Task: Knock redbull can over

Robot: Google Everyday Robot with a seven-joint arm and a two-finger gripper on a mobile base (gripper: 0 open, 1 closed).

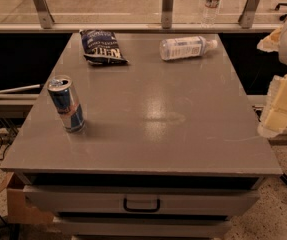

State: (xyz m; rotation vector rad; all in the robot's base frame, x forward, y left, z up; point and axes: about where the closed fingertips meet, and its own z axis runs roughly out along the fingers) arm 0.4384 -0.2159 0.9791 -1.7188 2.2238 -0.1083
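Observation:
The redbull can point(67, 104) stands upright near the left edge of the grey table point(153, 109). It is slim, with blue and silver panels and a shiny silver top. My gripper point(279, 101) is at the far right of the view, pale and partly cut off by the frame, hanging beside the table's right edge. It is far from the can, with nearly the whole table width between them, and it touches nothing.
A dark blue snack bag point(102, 47) lies at the back left of the table. A clear water bottle point(185, 48) lies on its side at the back right. Another bottle point(211, 4) stands beyond the rail. A drawer handle point(141, 204) is below the front edge.

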